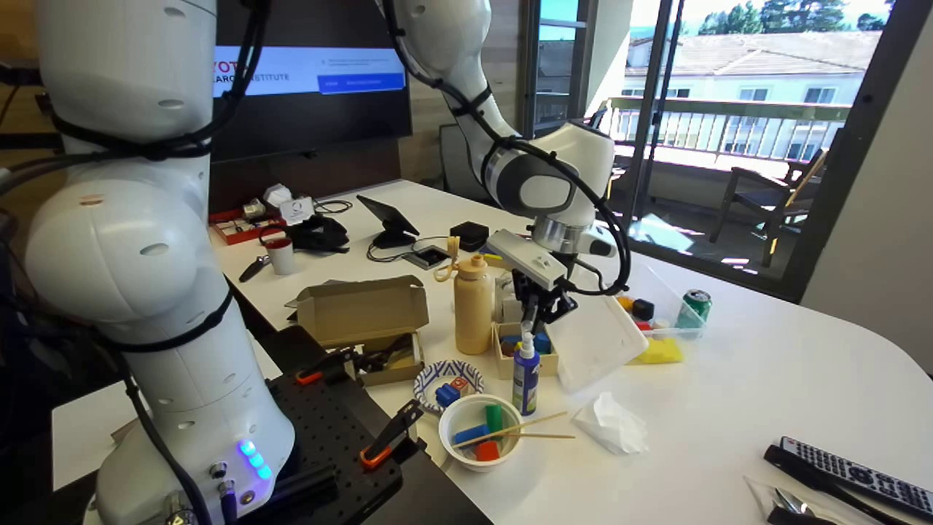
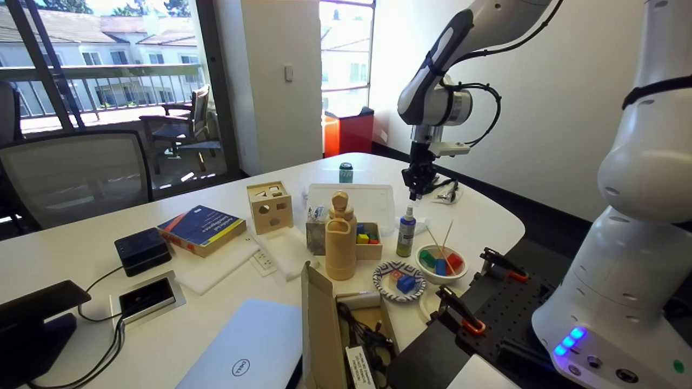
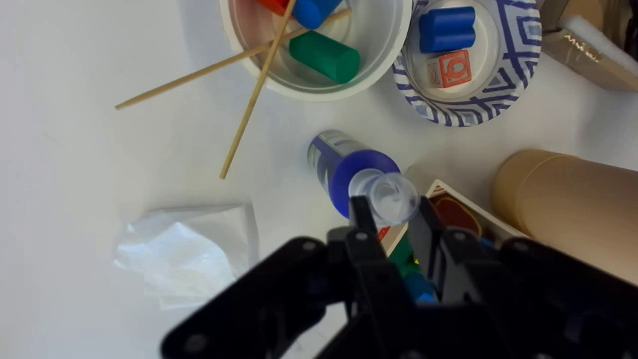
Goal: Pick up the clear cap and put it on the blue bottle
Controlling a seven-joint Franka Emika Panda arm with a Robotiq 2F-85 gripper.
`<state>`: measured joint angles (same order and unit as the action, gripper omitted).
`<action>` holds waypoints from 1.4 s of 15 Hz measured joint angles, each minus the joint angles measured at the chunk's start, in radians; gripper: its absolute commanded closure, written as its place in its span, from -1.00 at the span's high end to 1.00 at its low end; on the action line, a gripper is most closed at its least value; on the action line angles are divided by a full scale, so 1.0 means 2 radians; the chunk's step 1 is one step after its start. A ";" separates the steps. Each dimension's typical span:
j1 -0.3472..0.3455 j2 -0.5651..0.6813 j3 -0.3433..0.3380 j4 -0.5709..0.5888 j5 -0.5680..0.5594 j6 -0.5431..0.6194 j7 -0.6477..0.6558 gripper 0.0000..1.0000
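Both exterior views: white bench (image 1: 729, 394), v. cluttered, w/ the white arm (image 1: 124, 248) stretched over it, jaws pointing down. Silver laptop (image 2: 248, 346) in an ext. view, logo side up, cut off at frame bottom; next to it a cardboard box (image 1: 364, 310), flap up, dark cables (image 2: 374, 337) inside.

Tan flask (image 1: 474, 306) upright nr the box; low wooden tray (image 2: 368, 252) of coloured blocks (image 2: 363, 238) just beside it. White bowl (image 3: 319, 94) has a red block (image 3: 276, 4), a blue block (image 3: 315, 10) & a green cylinder (image 3: 324, 56), plus two thin sticks (image 3: 255, 89) across the rim. Patterned plate (image 3: 521, 35) right alongside. Crumpled white tissue (image 3: 189, 254) well apart from the plate.

Then the blue bottle (image 1: 525, 383): upright btwn bowl & tray, label on body. Last, the clear cap (image 3: 394, 199), right at the bottle's top; in wrist view it overlaps the blue shoulder. Jaws set at approx. the cap's width, one each side, so they've got hold of it. Can't tell if cap's seated or a touch above.
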<state>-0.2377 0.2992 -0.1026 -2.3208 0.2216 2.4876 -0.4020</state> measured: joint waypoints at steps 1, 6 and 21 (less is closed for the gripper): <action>0.000 0.004 0.001 0.004 0.000 0.000 0.000 -0.88; 0.000 0.018 0.006 0.016 0.000 0.000 0.000 -0.88; 0.000 0.041 0.013 0.029 -0.003 -0.001 0.022 -0.88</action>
<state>-0.2377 0.3804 -0.0764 -2.2621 0.2154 2.4853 -0.3571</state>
